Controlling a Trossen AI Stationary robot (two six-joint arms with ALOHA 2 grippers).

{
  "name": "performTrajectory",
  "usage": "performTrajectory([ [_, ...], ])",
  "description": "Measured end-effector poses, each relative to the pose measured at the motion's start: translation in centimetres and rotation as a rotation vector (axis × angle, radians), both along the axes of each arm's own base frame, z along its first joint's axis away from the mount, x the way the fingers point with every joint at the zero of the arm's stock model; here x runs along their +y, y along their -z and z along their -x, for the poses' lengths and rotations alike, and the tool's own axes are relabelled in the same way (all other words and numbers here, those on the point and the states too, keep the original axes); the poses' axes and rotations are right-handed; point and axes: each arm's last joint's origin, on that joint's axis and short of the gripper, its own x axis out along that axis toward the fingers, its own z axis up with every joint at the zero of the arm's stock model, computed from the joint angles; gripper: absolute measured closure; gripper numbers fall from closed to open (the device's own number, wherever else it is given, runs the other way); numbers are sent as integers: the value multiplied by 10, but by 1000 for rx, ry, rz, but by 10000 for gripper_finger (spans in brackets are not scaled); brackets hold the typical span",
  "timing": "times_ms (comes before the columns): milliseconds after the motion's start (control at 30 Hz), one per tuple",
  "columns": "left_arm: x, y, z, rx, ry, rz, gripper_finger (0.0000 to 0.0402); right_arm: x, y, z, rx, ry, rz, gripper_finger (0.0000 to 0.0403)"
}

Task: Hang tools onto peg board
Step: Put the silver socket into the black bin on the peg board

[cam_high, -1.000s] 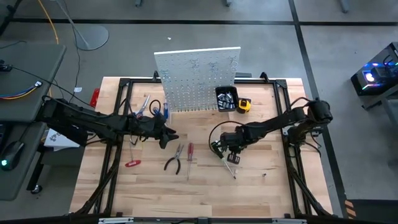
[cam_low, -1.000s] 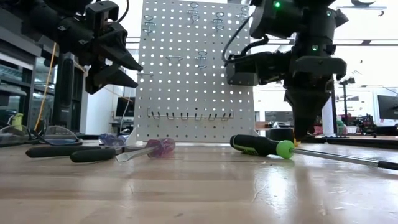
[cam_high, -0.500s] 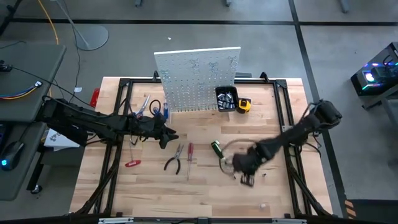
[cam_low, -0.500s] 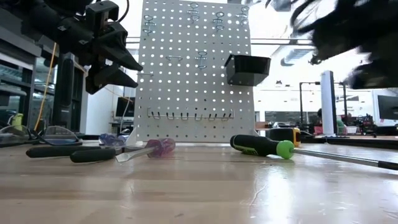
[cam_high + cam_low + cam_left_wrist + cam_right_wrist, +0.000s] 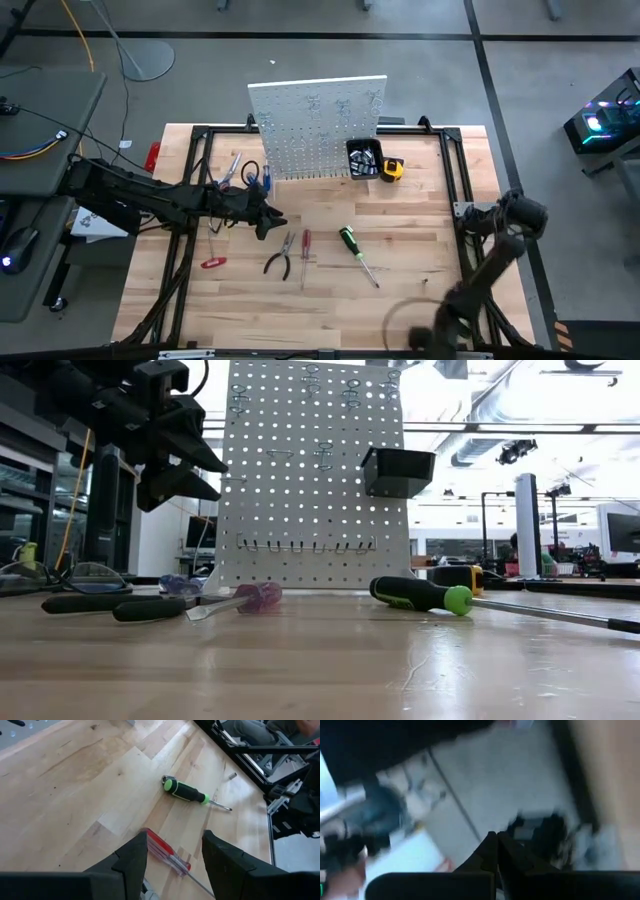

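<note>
The white peg board [image 5: 318, 128] stands at the table's far side with its black bin [image 5: 362, 158]; in the low view the peg board [image 5: 310, 470] carries the bin [image 5: 398, 470]. Flat on the table lie the green-black screwdriver [image 5: 355, 250] [image 5: 420, 595] [image 5: 187, 792], the red screwdriver [image 5: 306, 245] [image 5: 165, 852], the dark-handled pliers [image 5: 280, 262] and the red T-handle tool [image 5: 212, 262]. My left gripper [image 5: 265, 218] [image 5: 175, 865] hovers open above the red screwdriver and touches nothing. My right gripper [image 5: 425, 340] [image 5: 496, 840] is shut and empty at the table's near edge.
A yellow tape measure [image 5: 392, 169] sits beside the bin. Blue-handled tools [image 5: 250, 175] lie left of the board's foot. A black metal frame [image 5: 195, 180] runs along the table's sides. Bare wood lies between the screwdrivers and the near edge.
My right arm has swung fast from above the green-black screwdriver at the table's middle toward the near edge and has left the low view. The screwdriver lies where it did. My left arm has kept still.
</note>
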Motion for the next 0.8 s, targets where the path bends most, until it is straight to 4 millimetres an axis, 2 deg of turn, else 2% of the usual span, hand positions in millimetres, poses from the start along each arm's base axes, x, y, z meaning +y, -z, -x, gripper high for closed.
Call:
performTrajectory([
  [100, 0, 0, 0, -1, 2, 1, 229, 0, -5, 0, 8, 28, -14, 403],
  [200, 0, 0, 0, -3, -5, -2, 229, -25, -14, -13, -60, 54, 101, 403],
  [300, 2, -1, -1, -8, -13, -1, 229, -65, -28, -22, -99, 8, 262, 403],
  [400, 4, -1, -1, -8, -22, -1, 229, -111, -43, -37, -209, -23, 440, 403],
  [500, 6, -1, -1, -10, -29, -1, 229, -153, -49, -53, -296, -72, 613, 403],
  [633, 7, -1, -1, -12, -41, -5, 229, -204, -40, -92, -395, -79, 718, 402],
  [733, 7, -1, -1, -12, -44, -4, 229, -238, -26, -123, -449, 1, 732, 393],
  [800, 7, -1, -1, -13, -50, 5, 229, -260, -16, -136, -453, 68, 745, 383],
])
